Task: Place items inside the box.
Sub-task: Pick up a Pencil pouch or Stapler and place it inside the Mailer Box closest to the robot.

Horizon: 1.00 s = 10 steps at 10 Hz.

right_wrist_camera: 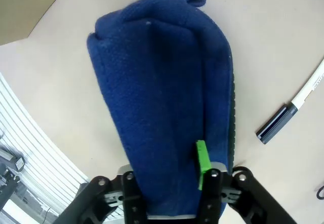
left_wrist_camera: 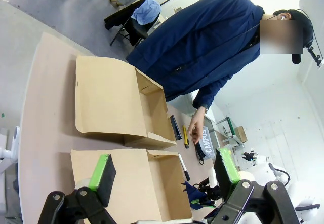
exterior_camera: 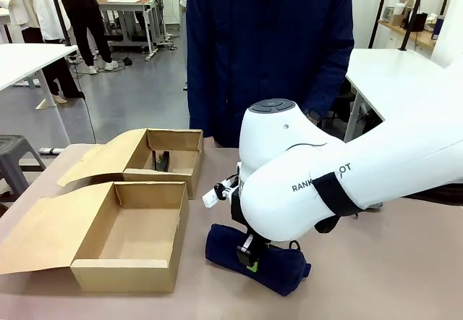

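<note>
My right gripper is shut on the navy blue pouch, which lies on the table right of the near open cardboard box. In the right wrist view the pouch sits between the fingers, one green pad pressed into it. The marker pen lies beside it. My left gripper hangs open raised off to the side of the boxes. From there I see a black stapler, the yellow knife and the marker on the table.
A second open box stands behind the near one, with a black stapler showing in it. A person in a navy coat stands at the far side; a hand reaches down near a grey pouch.
</note>
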### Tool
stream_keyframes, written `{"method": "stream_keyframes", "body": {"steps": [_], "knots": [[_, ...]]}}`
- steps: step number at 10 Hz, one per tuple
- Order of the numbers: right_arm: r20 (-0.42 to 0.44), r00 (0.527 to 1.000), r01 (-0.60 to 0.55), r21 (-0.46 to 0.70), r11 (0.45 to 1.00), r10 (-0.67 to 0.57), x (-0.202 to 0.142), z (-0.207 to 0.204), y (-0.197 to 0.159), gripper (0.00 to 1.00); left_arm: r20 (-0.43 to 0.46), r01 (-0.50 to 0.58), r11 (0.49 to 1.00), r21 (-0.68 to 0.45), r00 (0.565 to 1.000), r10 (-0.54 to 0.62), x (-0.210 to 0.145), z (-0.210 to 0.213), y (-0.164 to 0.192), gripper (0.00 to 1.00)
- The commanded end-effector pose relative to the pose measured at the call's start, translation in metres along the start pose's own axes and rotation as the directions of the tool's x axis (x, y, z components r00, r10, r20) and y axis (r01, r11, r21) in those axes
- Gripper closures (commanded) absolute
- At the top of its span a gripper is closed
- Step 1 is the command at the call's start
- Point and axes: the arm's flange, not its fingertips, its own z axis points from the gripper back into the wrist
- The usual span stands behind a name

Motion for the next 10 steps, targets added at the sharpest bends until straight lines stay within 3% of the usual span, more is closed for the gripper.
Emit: {"method": "stream_keyframes", "body": {"steps": [1, 2, 5, 8, 9, 10], "knots": [[0.0, 1.0, 0.016, -0.005, 1.0, -0.016, 0.0, 0.003, 0.0, 0.95, 0.019, 0.023, 1.0, -0.022, 1.0, -0.022, 0.0, -0.001, 0.001, 0.0], [-0.002, 1.0, 0.022, -0.01, 1.0, -0.022, 0.0, 0.003, 0.0, 1.0, 0.019, 0.023, 1.0, -0.022, 1.0, -0.022, 0.0, -0.001, 0.001, 0.0], [-0.014, 0.996, 0.093, 0.012, 0.996, -0.093, -0.009, 0.027, -0.003, 1.0, 0.019, 0.023, 1.0, -0.022, 1.0, -0.022, 0.0, -0.001, 0.001, 0.0], [-0.058, 0.925, 0.379, 0.061, 0.923, -0.376, -0.05, 0.124, 0.021, 1.0, 0.019, 0.023, 1.0, -0.022, 1.0, -0.022, 0.0, -0.001, 0.001, 0.0], [-0.054, 0.89, 0.455, 0.077, 0.887, -0.452, -0.064, 0.135, 0.026, 1.0, 0.019, 0.023, 1.0, -0.022, 1.0, -0.022, 0.0, -0.001, 0.001, 0.0], [0.063, 0.87, 0.483, 0.099, 0.87, -0.489, -0.073, 0.136, 0.001, 1.0, 0.019, 0.023, 1.0, -0.022, 1.0, -0.022, 0.0, -0.001, 0.001, 0.0]]}}
